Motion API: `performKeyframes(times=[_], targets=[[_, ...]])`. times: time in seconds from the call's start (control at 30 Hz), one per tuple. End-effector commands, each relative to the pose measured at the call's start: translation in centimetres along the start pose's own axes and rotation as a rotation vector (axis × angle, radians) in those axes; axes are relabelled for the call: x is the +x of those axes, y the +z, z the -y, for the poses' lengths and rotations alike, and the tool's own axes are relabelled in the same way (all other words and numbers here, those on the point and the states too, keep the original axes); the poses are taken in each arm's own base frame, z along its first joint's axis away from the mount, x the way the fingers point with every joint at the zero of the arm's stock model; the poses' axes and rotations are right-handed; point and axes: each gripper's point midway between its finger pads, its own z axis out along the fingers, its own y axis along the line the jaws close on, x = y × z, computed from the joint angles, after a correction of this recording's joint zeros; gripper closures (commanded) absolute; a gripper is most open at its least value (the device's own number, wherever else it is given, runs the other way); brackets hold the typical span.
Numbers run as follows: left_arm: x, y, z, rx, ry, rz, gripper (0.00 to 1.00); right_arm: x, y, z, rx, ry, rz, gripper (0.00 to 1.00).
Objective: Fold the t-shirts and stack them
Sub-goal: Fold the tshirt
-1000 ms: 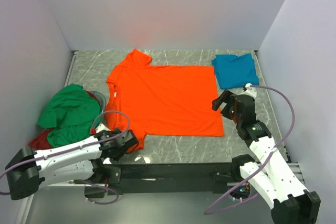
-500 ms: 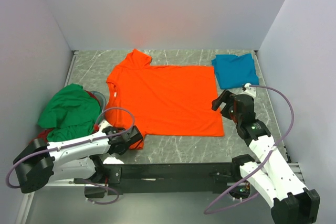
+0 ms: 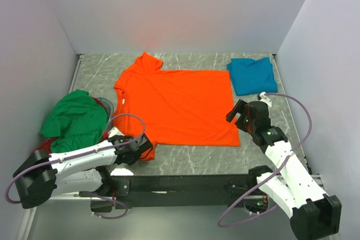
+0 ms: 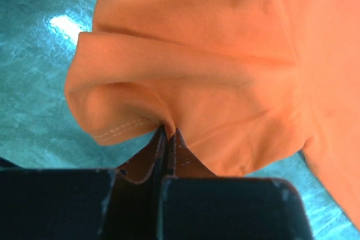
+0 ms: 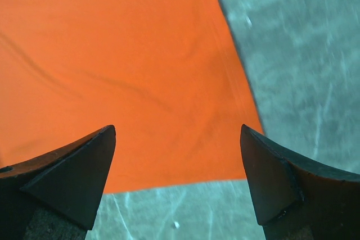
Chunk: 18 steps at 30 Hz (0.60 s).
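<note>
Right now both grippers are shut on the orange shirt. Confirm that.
Only the left gripper is shut on the orange shirt; the right gripper stands open over its corner, gripping nothing, as the right wrist view shows.

Grey marbled table (image 3: 185,158) before me, orange t-shirt (image 3: 180,105) spread flat mid-table, teal t-shirt (image 3: 251,75) folded far right, green t-shirt (image 3: 76,121) crumpled left, partly over dark red t-shirt (image 3: 44,150)

The left jaws have closed, pinching the orange t-shirt (image 4: 214,54).
</note>
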Motion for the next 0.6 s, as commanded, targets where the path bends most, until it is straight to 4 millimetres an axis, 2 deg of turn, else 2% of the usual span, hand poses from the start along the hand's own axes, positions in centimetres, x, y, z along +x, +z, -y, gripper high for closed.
performKeyframes(times=[0.0,0.1,0.2,0.4,0.57], targets=[[0.0,-1.2,0.6,0.027,0.026,-0.029,0.99,1.8,-0.5,1.5,0.071,0.027,-0.079,0.03],[-0.2,-1.5,0.6,0.048,0.045,-0.031,0.99,3.9,-0.2,3.9,0.146,0.045,-0.107,0.04],[-0.4,-1.7,1.0,0.077,0.058,-0.025,0.99,5.0,-0.2,4.9,0.178,0.067,-0.129,0.05],[-0.8,-2.1,1.0,0.083,0.075,-0.014,0.99,6.8,0.0,5.4,0.187,0.108,-0.170,0.09],[-1.0,-2.1,0.9,0.084,0.081,-0.005,0.99,7.6,0.3,5.7,0.185,0.113,-0.192,0.21]])
